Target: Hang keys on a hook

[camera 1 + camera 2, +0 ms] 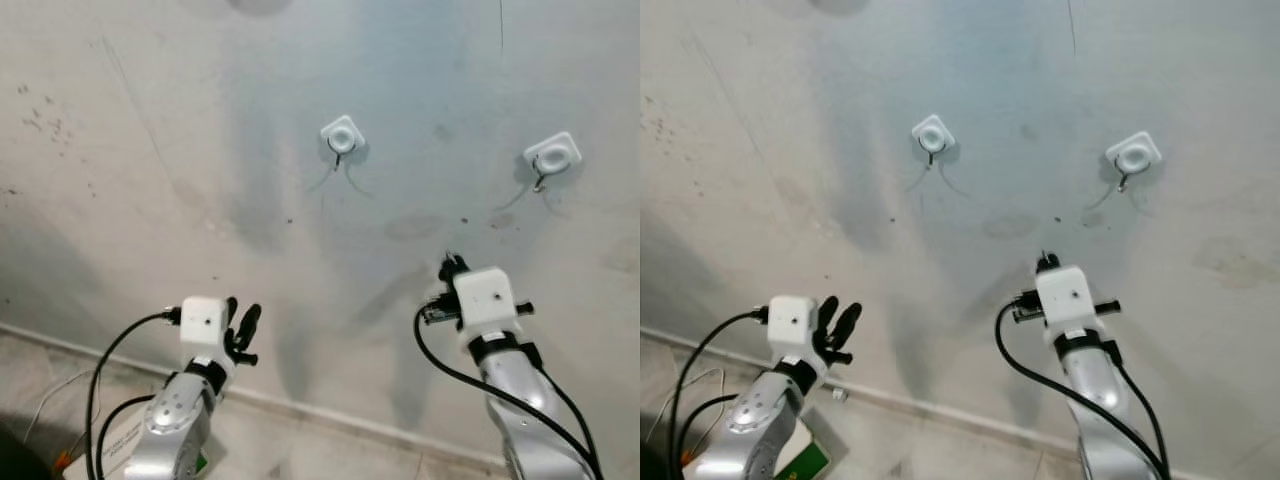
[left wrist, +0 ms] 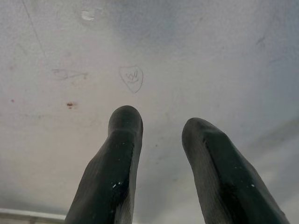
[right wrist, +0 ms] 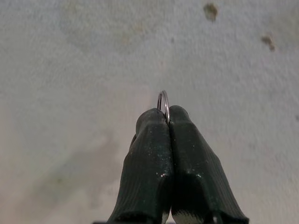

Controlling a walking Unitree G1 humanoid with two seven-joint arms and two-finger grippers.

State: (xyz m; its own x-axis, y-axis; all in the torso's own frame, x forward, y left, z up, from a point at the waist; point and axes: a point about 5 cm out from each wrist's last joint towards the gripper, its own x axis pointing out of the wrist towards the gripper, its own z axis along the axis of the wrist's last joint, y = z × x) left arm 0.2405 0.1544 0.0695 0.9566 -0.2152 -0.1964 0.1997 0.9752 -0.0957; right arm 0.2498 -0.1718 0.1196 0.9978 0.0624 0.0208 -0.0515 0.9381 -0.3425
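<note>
A stained pale wall (image 1: pixel 150 150) fills the room ahead. Nearest, the left gripper (image 2: pixel 161 128) hangs spread and bare. The right gripper (image 3: pixel 167 114) pinches a key ring (image 3: pixel 163 100), edge-on, poking wallward. Two hooks (image 1: pixel 342 137) (image 1: pixel 551 156) sit higher.

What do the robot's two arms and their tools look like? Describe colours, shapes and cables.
Both arms are silver metal tubes ending in white box-shaped wrist housings. Thick black cables loop from each housing. The left tool and the right tool each have two long, rounded, black fingers with a slightly speckled, matte surface.
</note>
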